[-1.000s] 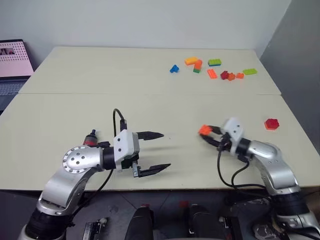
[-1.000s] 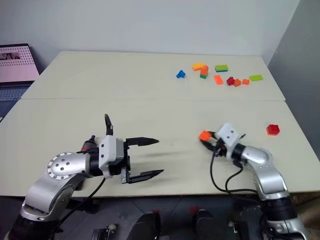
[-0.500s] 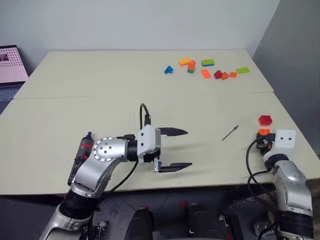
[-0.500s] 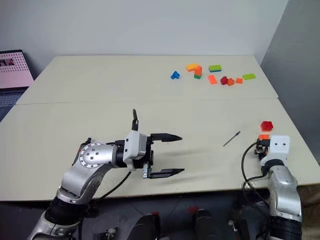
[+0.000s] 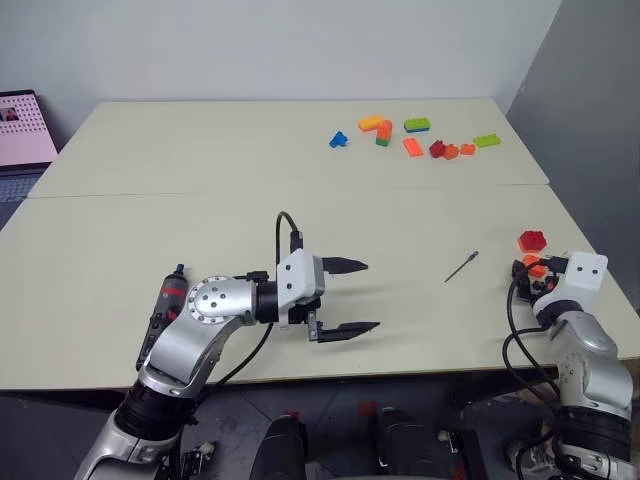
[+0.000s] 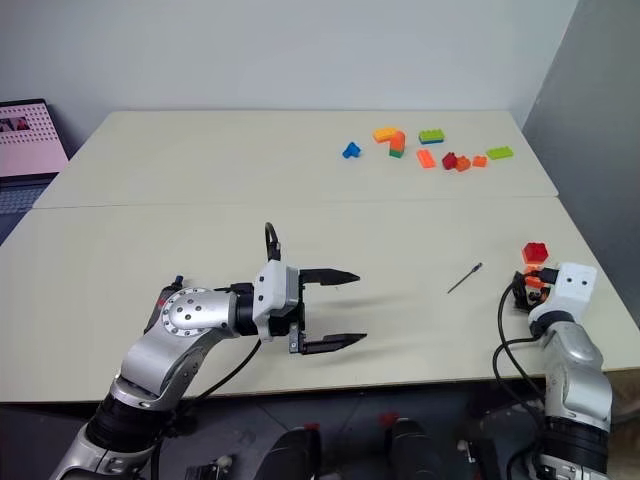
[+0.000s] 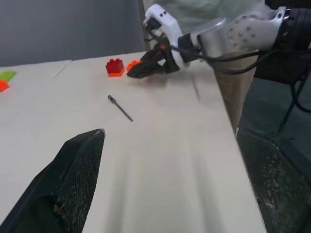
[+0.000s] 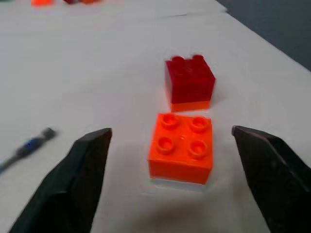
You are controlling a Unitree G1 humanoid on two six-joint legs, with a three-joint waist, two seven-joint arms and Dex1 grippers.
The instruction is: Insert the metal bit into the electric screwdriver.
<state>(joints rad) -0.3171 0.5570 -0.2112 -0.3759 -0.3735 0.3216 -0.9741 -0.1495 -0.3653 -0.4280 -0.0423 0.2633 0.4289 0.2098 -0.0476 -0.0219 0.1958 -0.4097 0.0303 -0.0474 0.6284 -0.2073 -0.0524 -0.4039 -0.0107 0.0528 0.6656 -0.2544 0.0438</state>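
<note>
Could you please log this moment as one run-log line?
left gripper: open, empty | right gripper: open around orange brick | metal bit: lying on table | electric screwdriver: beside left arm

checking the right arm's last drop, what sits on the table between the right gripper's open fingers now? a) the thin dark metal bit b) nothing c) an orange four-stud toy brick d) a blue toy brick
c: the right wrist view shows the orange four-stud toy brick resting on the table between the spread fingers of the right gripper, with the thin dark metal bit lying off to one side.
</note>
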